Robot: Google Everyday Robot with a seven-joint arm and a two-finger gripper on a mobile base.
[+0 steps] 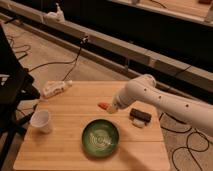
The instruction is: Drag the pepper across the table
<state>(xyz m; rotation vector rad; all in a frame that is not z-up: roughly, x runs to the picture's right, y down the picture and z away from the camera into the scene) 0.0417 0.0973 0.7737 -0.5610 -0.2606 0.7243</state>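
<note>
The pepper [103, 105] is a small orange-red piece lying on the light wooden table [75, 100], near its middle. My gripper [112, 108] is at the end of the white arm that reaches in from the right; it is above the table near the pepper's right end. The gripper's tip is not touching the pepper.
A green bowl [100, 137] sits just in front of the pepper. A black-and-white block [140, 117] lies to the right. A white cup [41, 121] stands at the left. A white bottle lies at the back left corner.
</note>
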